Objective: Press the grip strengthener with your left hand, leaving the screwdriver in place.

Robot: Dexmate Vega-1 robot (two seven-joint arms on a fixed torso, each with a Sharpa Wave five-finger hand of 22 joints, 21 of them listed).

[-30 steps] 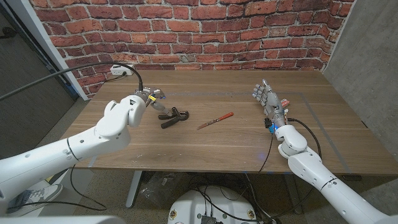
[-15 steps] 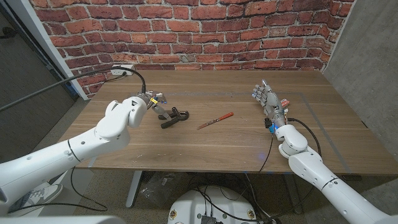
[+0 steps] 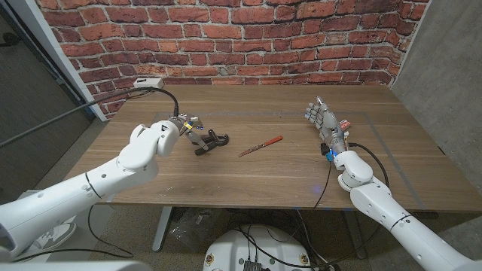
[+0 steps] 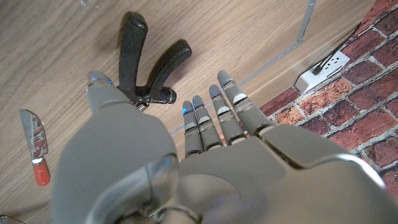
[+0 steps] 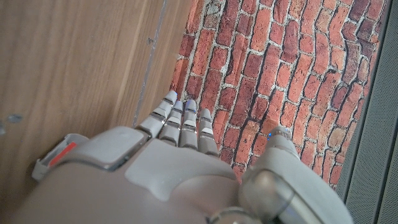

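Observation:
The black grip strengthener [image 3: 212,141] lies on the wooden table left of centre, its two handles [image 4: 134,50] splayed away from the metal spring end [image 4: 153,98]. My left hand [image 3: 185,126] hovers right beside that spring end, fingers [image 4: 214,118] straight and thumb apart, holding nothing; I cannot tell whether it touches. The red-handled screwdriver [image 3: 261,146] lies at the table's middle, to the right of the strengthener, and also appears in the left wrist view [image 4: 35,148]. My right hand [image 3: 322,120] stands upright and open at the right side, far from both.
A white power outlet [image 3: 147,83] sits on the table's far left edge, and a black cable runs in from the left to my left arm. Tape lines [image 3: 376,132] mark the tabletop at the right. A brick wall [image 3: 241,34] closes off the back.
My left arm has pushed forward and the hand has shifted slightly right, closer to the strengthener's spring end. Screwdriver and right hand have not moved.

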